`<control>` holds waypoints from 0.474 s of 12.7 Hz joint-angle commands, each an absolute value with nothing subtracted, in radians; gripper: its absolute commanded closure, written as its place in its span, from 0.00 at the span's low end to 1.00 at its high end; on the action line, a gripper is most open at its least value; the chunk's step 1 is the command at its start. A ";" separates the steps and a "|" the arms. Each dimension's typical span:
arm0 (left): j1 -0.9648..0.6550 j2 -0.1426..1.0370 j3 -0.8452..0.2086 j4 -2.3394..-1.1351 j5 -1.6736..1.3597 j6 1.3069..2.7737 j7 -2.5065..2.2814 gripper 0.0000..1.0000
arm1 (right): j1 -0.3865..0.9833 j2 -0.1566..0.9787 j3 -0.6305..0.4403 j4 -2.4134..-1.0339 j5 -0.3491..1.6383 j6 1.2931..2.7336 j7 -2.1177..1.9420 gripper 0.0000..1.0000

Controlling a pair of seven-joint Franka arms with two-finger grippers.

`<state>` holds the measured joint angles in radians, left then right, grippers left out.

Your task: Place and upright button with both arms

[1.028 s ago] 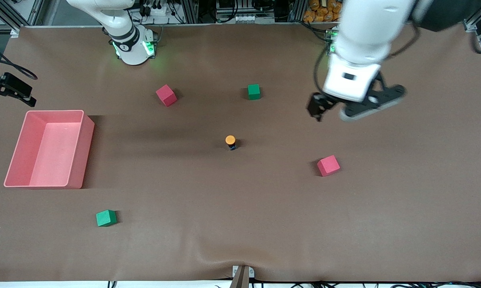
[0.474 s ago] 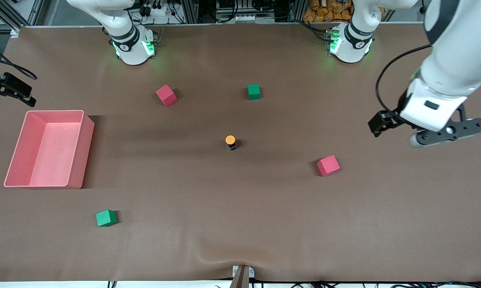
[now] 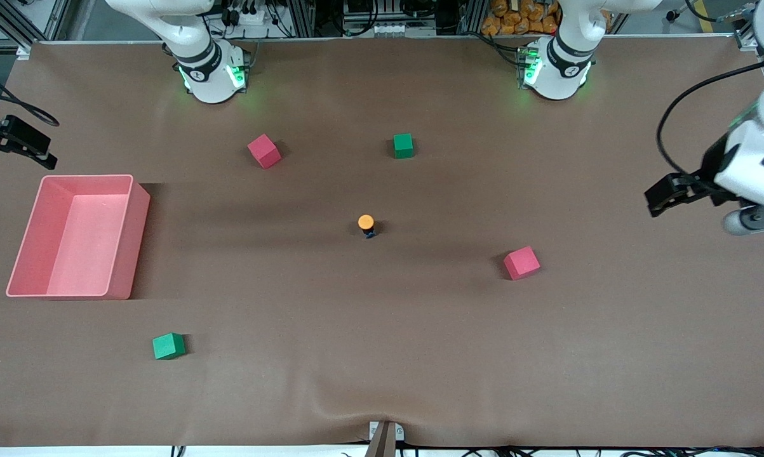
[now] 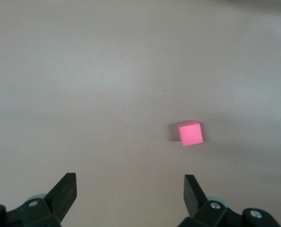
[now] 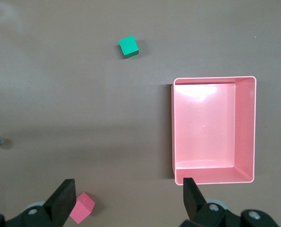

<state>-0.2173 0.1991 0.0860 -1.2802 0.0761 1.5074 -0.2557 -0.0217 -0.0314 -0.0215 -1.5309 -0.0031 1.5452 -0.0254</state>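
Standing upright on its blue base, the tiny orange-capped black push-button [image 3: 366, 225] sits mid-table on the brown mat, untouched, which suggests the placing is done. From it, the pink foam cube [image 3: 521, 263] lies toward the left arm's end, slightly nearer the front camera. The left gripper [image 4: 130, 196] hangs wide and empty over that end's edge, probably clearing out. The right gripper [image 5: 127, 198], also spread wide, waits high over the pink plastic bin [image 5: 244, 176]. No readable writing shows.

White arms [image 3: 569, 38], black end effectors [image 4: 128, 201]
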 commanded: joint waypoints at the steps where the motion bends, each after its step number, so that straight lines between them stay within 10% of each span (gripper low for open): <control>1: -0.144 0.046 0.060 -1.463 0.009 1.545 -0.207 0.00 | -0.048 -0.026 -0.005 -1.519 0.014 1.534 -0.021 0.00; 6: -0.040 -0.021 -0.024 -1.532 0.000 1.543 -0.135 0.00 | -0.049 -0.026 -0.005 -1.519 0.014 1.532 -0.021 0.00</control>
<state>-0.0647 0.0251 0.0057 -1.4771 0.0119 1.5209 -0.1512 -0.0219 -0.0310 -0.0214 -1.5311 -0.0031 1.5443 -0.0254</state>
